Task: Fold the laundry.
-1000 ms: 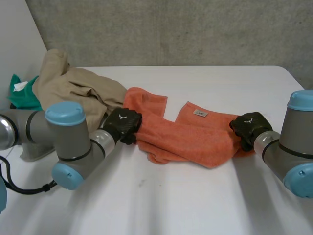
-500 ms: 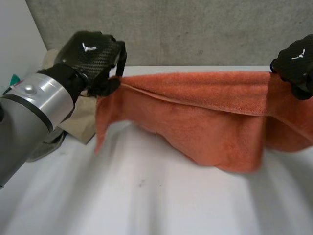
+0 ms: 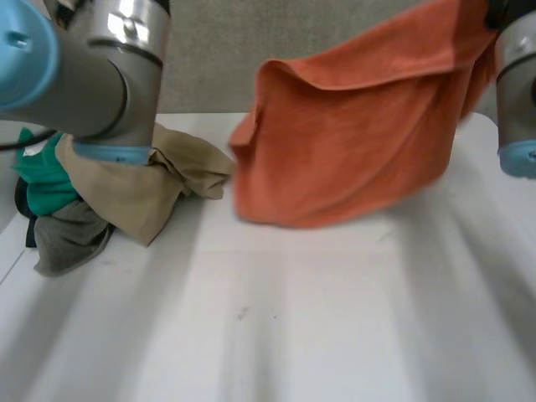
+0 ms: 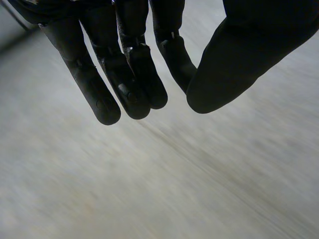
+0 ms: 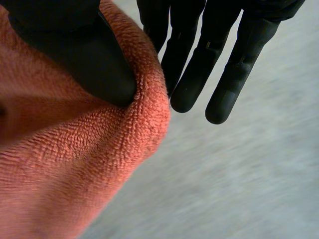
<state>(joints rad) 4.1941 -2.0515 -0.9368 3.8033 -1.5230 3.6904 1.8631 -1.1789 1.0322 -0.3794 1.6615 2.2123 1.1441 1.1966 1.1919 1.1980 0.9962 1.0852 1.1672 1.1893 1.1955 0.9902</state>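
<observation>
- Orange towel (image 3: 352, 142) is up in the air over the tabletop (image 3: 318, 318), hung from its top corner by the R arm (image 3: 519, 92).
- From that corner the towel's top edge slopes down toward the L side & ends in a loose, folded-over corner w/ nothing holding it.
- Towel's bottom edge is low over the tabletop; can't tell if it touches.
- R robot hand (image 5: 192, 74), wrist view: thumb pressed into the towel (image 5: 65, 164), pinching its rolled edge against the nearest finger. The other fingers are straight & bare, sticking out past the cloth.
- Blurred grey concrete wall lies beyond the R fingertips.
- L robot hand (image 4: 129, 64), wrist view: fingers straight & close together, thumb tip closed up to the nearest fingertip. It holds nothing, w/ blurred grey concrete wall beyond.
- L arm (image 3: 92, 75) is raised high at the L side, in front of the laundry pile.
- Pile sits at the tabletop's L end: tan garment (image 3: 151, 184) on top, w/ one flap reaching out just beside the towel's hanging L edge.
- Green cloth (image 3: 46, 180) is tucked against the tan one, on its far-L side.
- Grey cloth (image 3: 71, 239) lies below the green one, at the near foot of the pile.
- Grey concrete wall (image 3: 209, 59) runs behind the tabletop.
</observation>
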